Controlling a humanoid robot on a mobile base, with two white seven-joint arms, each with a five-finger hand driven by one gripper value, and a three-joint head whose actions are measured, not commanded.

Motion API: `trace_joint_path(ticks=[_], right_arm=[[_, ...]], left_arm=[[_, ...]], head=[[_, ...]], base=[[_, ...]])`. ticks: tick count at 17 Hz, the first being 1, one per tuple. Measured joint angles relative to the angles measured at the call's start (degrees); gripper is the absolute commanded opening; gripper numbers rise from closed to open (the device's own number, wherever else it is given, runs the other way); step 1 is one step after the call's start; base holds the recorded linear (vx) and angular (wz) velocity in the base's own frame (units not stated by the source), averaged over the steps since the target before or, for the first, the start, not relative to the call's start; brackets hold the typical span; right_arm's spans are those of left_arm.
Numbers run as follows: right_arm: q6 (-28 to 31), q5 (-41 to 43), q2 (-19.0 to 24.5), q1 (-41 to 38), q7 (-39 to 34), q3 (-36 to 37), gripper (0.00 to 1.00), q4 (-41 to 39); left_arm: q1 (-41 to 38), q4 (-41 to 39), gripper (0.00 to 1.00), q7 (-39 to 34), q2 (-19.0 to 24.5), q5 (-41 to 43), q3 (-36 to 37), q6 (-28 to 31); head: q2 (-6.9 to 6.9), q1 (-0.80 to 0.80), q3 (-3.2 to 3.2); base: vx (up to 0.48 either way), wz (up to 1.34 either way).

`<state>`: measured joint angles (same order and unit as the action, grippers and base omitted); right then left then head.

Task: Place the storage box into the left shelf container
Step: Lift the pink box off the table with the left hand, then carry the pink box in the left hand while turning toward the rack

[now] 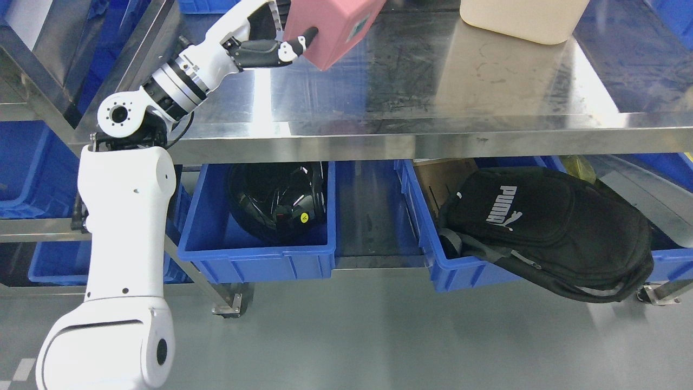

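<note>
Left robot hand (281, 46) grips the pink rectangular storage box (330, 27), fingers closed on its near-left side, tilted clear above the far steel surface (433, 92). Likely carrying toward the blue plastic container (254, 254) lower left, holding a black helmet (276, 197).

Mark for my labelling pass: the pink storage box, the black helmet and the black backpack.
pink storage box (330, 27), head view, on its front face.
black helmet (273, 200), head view, on its glossy shell.
black backpack (557, 227), head view, on its front panel.

black backpack (547, 230), black helmet (276, 200), cream container (522, 19)
</note>
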<state>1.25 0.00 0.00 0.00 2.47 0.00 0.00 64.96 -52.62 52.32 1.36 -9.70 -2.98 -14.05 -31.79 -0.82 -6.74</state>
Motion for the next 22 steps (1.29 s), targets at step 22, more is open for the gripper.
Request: trace_joint_path(ticks=[22], right_arm=[[0.0,0.0,0.0,0.0,0.5,0.0,1.0,0.0]], left_arm=[[-36.8,-32.9,0.01,-29.6,-1.2,-16.0,13.1,-7.0]], head=[[-0.04,0.0,0.0]], base=[[0.111,0.9]])
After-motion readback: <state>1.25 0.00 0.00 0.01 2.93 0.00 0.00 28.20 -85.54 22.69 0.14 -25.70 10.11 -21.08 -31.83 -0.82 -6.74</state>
